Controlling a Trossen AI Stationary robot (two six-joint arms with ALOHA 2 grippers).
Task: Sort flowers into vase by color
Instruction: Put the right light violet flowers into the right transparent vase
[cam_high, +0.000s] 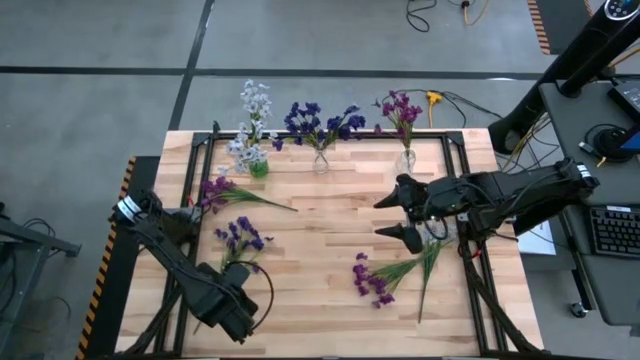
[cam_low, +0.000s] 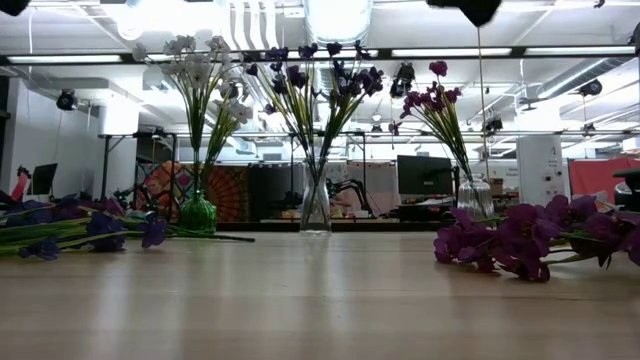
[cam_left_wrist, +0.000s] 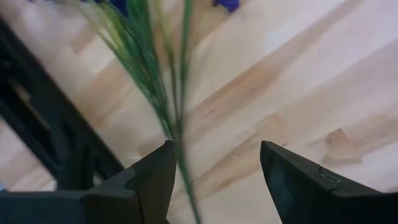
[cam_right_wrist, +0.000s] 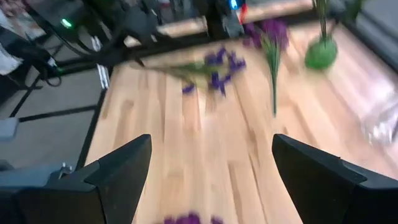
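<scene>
Three vases stand along the top edge of the table (cam_high: 330, 270) in the high view, each already filled by colour: the green vase (cam_high: 258, 168) at upper left holds pale sprigs (cam_high: 254, 105), the middle vase (cam_high: 320, 160) dark blue ones (cam_high: 318, 122), the right vase (cam_high: 406, 158) magenta ones (cam_high: 400, 108). So the sort looks partly done.

Four bunches lie loose on the wood: a magenta bunch (cam_high: 222, 188) at left centre, a blue bunch (cam_high: 243, 238) lower left, a larger magenta bunch (cam_high: 378, 278) at lower centre, its stems running up to the right, and a pale bunch partly under the right gripper.

The left gripper (cam_high: 240, 272) sits low at lower left, at the stem end of the blue bunch. In its wrist view the jaws stand apart with a green stem (cam_left_wrist: 177, 134) between them, close to one finger; it is not pinched, so I judge a grasp is being lined up.

The right gripper (cam_high: 400, 215) hangs at right centre, arm reaching in from the right, jaws wide and empty, above the stem tips of the lower magenta bunch.
</scene>
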